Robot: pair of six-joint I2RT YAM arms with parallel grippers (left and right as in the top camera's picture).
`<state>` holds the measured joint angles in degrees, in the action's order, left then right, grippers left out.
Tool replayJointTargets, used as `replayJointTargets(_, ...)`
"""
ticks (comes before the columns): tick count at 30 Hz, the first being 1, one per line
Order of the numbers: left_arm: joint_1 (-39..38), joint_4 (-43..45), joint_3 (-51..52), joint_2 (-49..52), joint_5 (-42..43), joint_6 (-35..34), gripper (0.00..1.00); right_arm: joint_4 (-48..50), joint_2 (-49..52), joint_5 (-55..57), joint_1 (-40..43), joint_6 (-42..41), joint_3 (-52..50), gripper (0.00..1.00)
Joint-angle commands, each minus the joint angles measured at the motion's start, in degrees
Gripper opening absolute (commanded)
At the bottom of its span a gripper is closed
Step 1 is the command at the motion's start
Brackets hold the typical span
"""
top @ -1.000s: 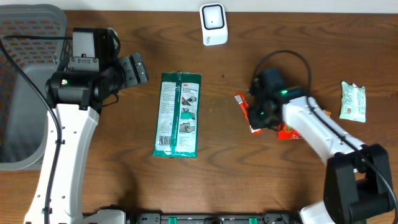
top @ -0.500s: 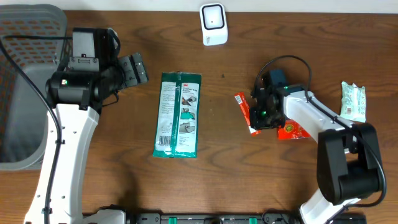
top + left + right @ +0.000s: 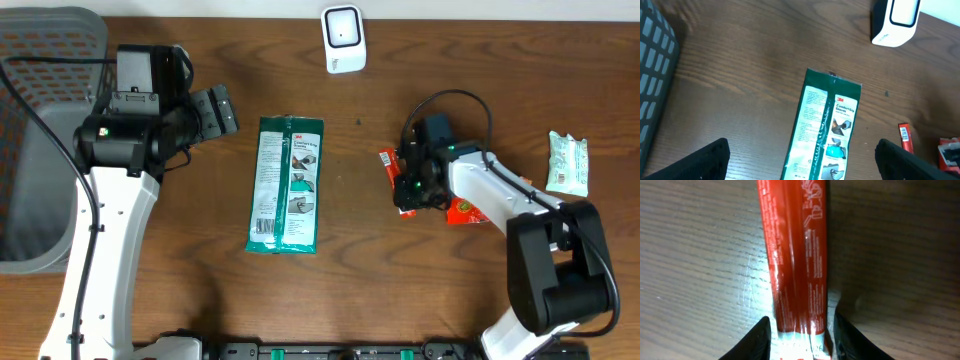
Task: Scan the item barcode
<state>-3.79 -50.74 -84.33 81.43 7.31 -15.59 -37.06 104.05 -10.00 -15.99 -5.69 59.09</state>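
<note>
1. Red pkt [image 3: 795, 255] lies flat on the surface [image 3: 360, 280], right of centre, directly under my R gripper [image 3: 802, 340]. It's thin glossy film with a long seam down the middle and fine white print either side.
2. Handling, my read: v. light, floppy, slick. Held by one end it'll likely droop or twist, so the code may not face the reader squarely. Nothing fragile about it, but the film creases easily.
3. Best hold, imo: across the width at the short sealed end, where I am now. That keeps the printed face uncovered.
4. R gripper is set narrow. Its fingers [image 3: 760, 340] straddle the pkt's near end, one at each long edge. Can't tell if they're actually pinching or just sitting beside it.
5. Scanner [image 3: 343, 38] is a white rounded box with a dark window, at the far edge of the surface, well apart from the pkt.
6. L gripper [image 3: 215, 112] is spread wide and holds nothing. It sits near the green glove pack [image 3: 287, 185], a flat, rectangular, shiny sleeve.
7. Further out: a white-green pouch [image 3: 568, 163] at the right side and a grey mesh basket [image 3: 40, 40] at the left. The surface itself is dark matt wood grain.
</note>
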Motion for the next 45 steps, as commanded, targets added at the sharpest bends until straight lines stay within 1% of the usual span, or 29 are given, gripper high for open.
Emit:
replayJointTargets(1,0.2,0.0,0.0,-0.1,-0.3,0.5,0.93,1.6,2.2,5.5,-1.9,-4.3,-4.7,0.31)
replayJointTargets(6,0.2,0.0,0.0,-0.1,-0.3,0.6,0.93,2.1,2.1,5.6,-2.5,-4.3,-4.6,0.31)
replayJointTargets(11,0.2,0.0,0.0,-0.1,-0.3,0.6,0.93,-1.4,1.6,3.6,-2.1,-4.3,-1.0,0.40)
replayJointTargets(15,0.2,0.0,0.0,-0.1,-0.3,0.6,0.93,-2.9,1.6,3.7,-1.4,-3.4,0.8,0.42)
replayJointTargets(23,0.2,0.0,0.0,-0.1,-0.3,0.6,0.93,-4.3,1.6,1.2,0.2,-3.1,0.8,0.41)
replayJointTargets(25,0.2,0.0,0.0,-0.1,-0.3,0.6,0.93,-4.1,1.6,-1.4,0.7,-1.6,0.8,0.39)
replayJointTargets(28,0.2,0.0,0.0,-0.1,-0.3,0.5,0.93,-4.3,1.6,-5.5,1.2,0.2,0.8,0.40)
replayJointTargets(31,0.2,0.0,0.0,-0.1,-0.3,0.5,0.93,-4.5,1.6,-4.6,2.0,0.2,0.8,0.39)
replayJointTargets(33,0.2,0.0,0.0,-0.1,-0.3,0.6,0.93,-4.2,1.6,-2.8,2.4,0.2,0.8,0.35)
replayJointTargets(35,0.2,0.0,0.0,-0.1,-0.3,0.6,0.93,-4.2,1.6,-1.4,2.5,0.1,0.8,0.34)
replayJointTargets(45,0.2,0.0,0.0,-0.1,-0.3,0.6,0.93,-3.7,1.6,-1.5,2.6,0.0,0.1,0.33)
